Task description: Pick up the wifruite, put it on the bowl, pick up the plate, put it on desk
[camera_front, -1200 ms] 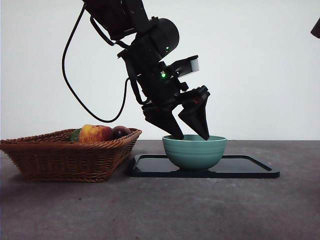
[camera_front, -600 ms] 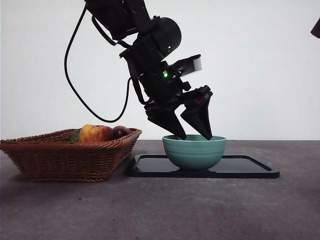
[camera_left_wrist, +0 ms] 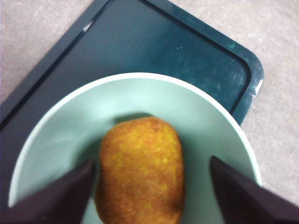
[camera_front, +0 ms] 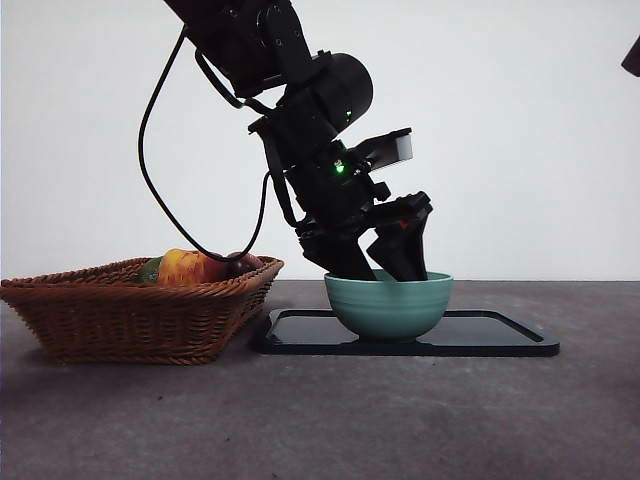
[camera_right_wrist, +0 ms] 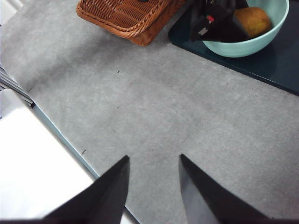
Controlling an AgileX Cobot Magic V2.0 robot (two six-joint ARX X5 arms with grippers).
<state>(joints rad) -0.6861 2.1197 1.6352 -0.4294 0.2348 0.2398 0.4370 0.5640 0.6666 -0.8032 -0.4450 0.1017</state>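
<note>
The desk (camera_front: 320, 420) carries one wicker basket (camera_front: 130, 315) of fruit and, beside it, one dark plate (camera_front: 500, 335). One bowl (camera_front: 390, 305) stands on the plate. One wifruite (camera_left_wrist: 140, 170) lies inside the bowl, on its floor.

The left tool (camera_front: 375, 262) reaches into the bowl, jaws spread wide on either side of the wifruite and gripping nothing. The right tool (camera_right_wrist: 152, 186) waits over bare desk, well apart, jaws parted and empty.

Handling, as judged:
- Wifruite: light, slightly soft, matte skin; grip across the short axis, moderate force.
- Plate: stiff, thin, glossy, probably slippery. The raised rim is the only hold. It bears the ceramic bowl, so the load is heavy and may slide.
</note>
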